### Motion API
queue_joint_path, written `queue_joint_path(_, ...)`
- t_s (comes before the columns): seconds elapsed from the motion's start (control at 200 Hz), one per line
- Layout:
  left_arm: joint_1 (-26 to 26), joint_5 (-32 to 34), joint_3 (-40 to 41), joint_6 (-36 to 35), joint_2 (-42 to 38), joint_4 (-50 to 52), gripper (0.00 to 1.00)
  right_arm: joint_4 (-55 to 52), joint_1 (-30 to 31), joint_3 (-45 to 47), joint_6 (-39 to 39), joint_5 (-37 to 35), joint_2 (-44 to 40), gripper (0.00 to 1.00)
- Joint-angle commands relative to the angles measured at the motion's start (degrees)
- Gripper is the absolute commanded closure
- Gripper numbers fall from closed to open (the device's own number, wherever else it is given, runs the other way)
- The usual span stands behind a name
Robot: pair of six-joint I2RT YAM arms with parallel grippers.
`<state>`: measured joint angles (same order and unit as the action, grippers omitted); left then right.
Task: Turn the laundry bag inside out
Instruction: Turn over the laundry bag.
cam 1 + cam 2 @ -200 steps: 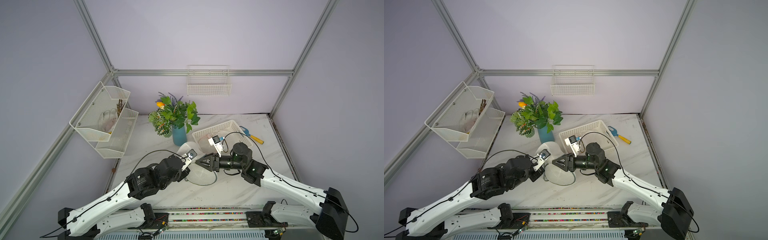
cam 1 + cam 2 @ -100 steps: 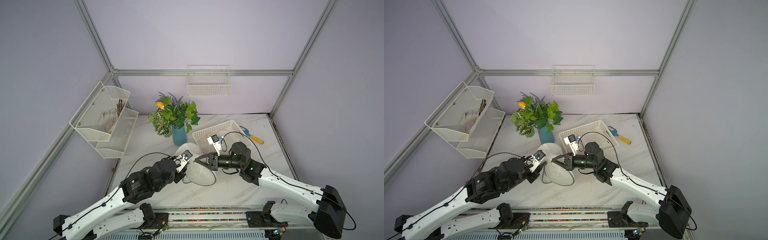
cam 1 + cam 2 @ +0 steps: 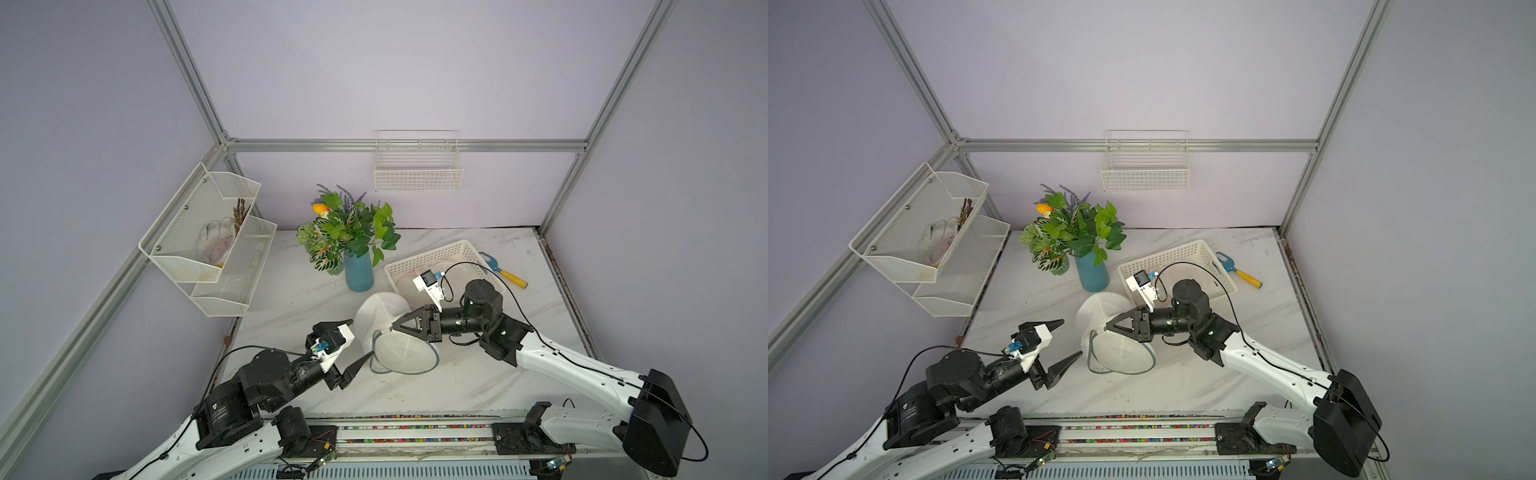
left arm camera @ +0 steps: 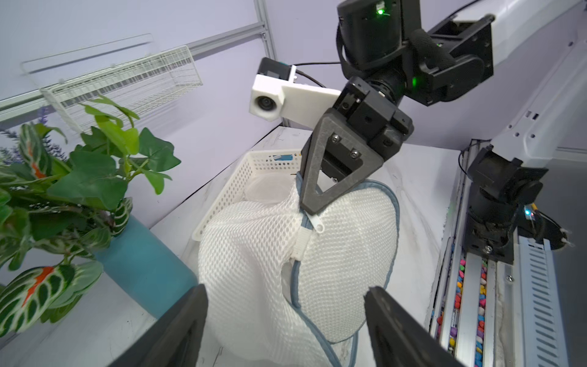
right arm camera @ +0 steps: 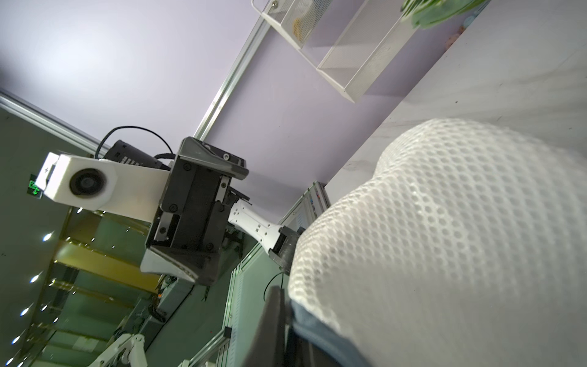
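Observation:
The laundry bag (image 3: 384,320) (image 3: 1100,316) is white mesh with blue-grey trim and hangs from my right gripper over mid-table in both top views. My right gripper (image 3: 393,328) (image 3: 1107,328) is shut on its trimmed rim, just by the zipper pull (image 4: 318,226). In the right wrist view the mesh (image 5: 444,238) fills the lower right of the frame, with the trim pinched in that gripper (image 5: 286,313). My left gripper (image 3: 360,338) (image 3: 1071,337) stands open just left of the bag, with nothing held. In the left wrist view its fingers (image 4: 187,311) frame the bag (image 4: 254,260) without touching it.
A blue vase (image 3: 358,270) with a leafy plant stands behind the bag. A white plastic basket (image 3: 440,259) sits at the back right, with a yellow-handled trowel (image 3: 503,272) beyond it. Wire shelves (image 3: 208,241) hang on the left wall, and a wire basket (image 3: 417,166) on the back wall.
My left gripper opened, let go of the bag and drew back toward the front left. My right gripper closed on the bag's rim.

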<state>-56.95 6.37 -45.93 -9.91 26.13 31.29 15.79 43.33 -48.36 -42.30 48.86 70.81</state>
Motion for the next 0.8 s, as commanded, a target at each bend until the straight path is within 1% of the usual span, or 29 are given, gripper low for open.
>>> queue_joint_path(0.0, 0.4, -4.3, -0.8, -5.2, 5.5, -3.8, 0.17, 6.6, 0.2, -1.9, -1.0, 6.9, 0.6, 1.0)
queue_joint_path(0.1, 0.6, -4.8, -0.2, -6.5, 7.8, -6.2, 0.17, 9.5, 0.4, -1.5, -2.5, 8.8, 0.4, 1.0)
queue_joint_path(0.195, 1.0, -6.7, 0.4, -6.4, 8.6, -7.6, 0.21, 11.5, 0.6, -1.1, -3.4, 9.5, 0.0, 1.0)
queue_joint_path(0.255, 1.3, -7.6, 0.7, -5.9, 8.7, -7.9, 0.27, 12.4, 0.5, -0.7, -3.5, 9.3, -0.2, 1.0)
queue_joint_path(0.315, 1.4, -7.8, 1.0, -4.8, 8.3, -8.2, 0.36, 13.1, 0.6, -0.7, -3.8, 9.0, -0.2, 1.0)
queue_joint_path(0.37, 1.4, -8.0, 1.6, -3.8, 7.3, -9.1, 0.43, 14.4, 0.6, -0.9, -4.5, 9.3, 0.1, 1.0)
queue_joint_path(0.45, 1.4, -8.3, 3.0, -2.3, 5.3, -10.6, 0.5, 15.2, 0.7, -0.9, -4.5, 8.9, 0.1, 1.0)
queue_joint_path(0.63, 1.5, -9.3, 4.2, 0.2, 3.6, -12.1, 0.57, 17.3, 1.1, -1.4, -4.9, 8.6, 1.4, 1.0)
queue_joint_path(0.795, 1.5, -10.4, 4.5, 1.9, 3.7, -13.5, 0.59, 16.8, 1.7, -1.7, -4.2, 7.7, 2.0, 1.0)
